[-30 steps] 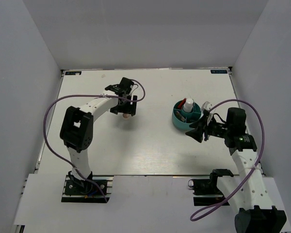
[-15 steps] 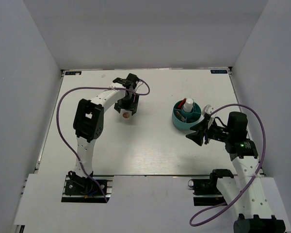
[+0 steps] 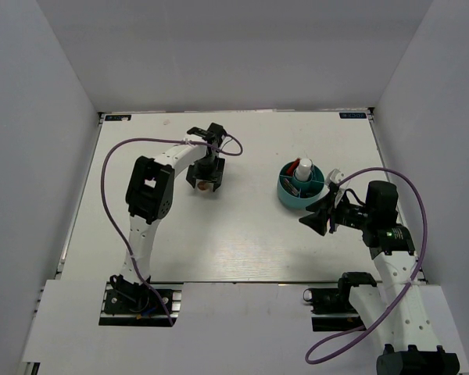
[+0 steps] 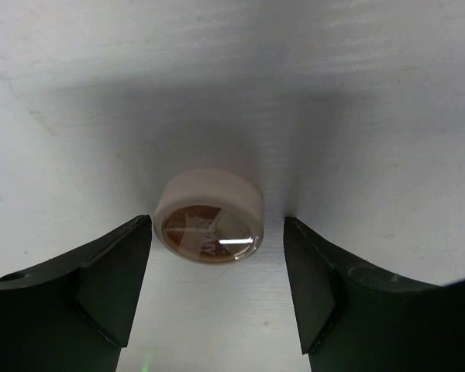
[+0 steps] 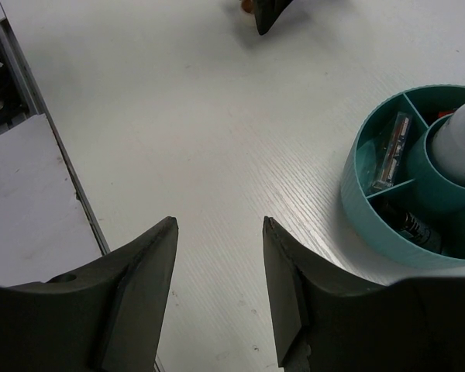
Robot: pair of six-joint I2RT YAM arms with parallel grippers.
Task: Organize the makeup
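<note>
A round beige compact with a brown window lies flat on the white table. It shows under my left gripper in the top view. My left gripper is open, and its fingers stand on either side of the compact without touching it. My right gripper is open and empty over bare table, nearer than the teal tub. The tub holds a white bottle, a slim clear-cased item and a dark tube.
The teal divided tub stands right of centre. White walls close in the table on three sides. The left arm reaches across the left half with its purple cable looping out. A grey mounting rail runs along the near edge.
The left arm's elbow has swung right and the gripper has settled over the compact. The right gripper has drawn back slightly from the tub toward the near edge.
</note>
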